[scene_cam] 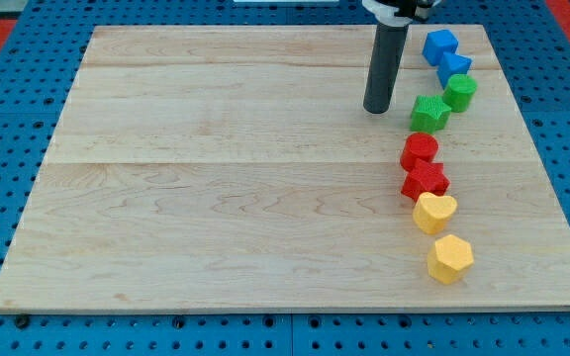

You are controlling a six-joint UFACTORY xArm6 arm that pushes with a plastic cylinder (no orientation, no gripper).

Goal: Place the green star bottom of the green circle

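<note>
The green star (429, 113) lies near the board's right side, touching the green circle (460, 92), which sits up and to its right. My tip (377, 110) rests on the board just left of the green star, a small gap apart from it. The rod rises from there to the view's top.
A blue cube (440, 44) and a blue triangle-like block (453, 66) lie above the green circle. Below the star run a red circle (419, 150), a red star (425, 181), a yellow heart (433, 212) and a yellow hexagon (449, 258). The wooden board (216, 178) lies on blue pegboard.
</note>
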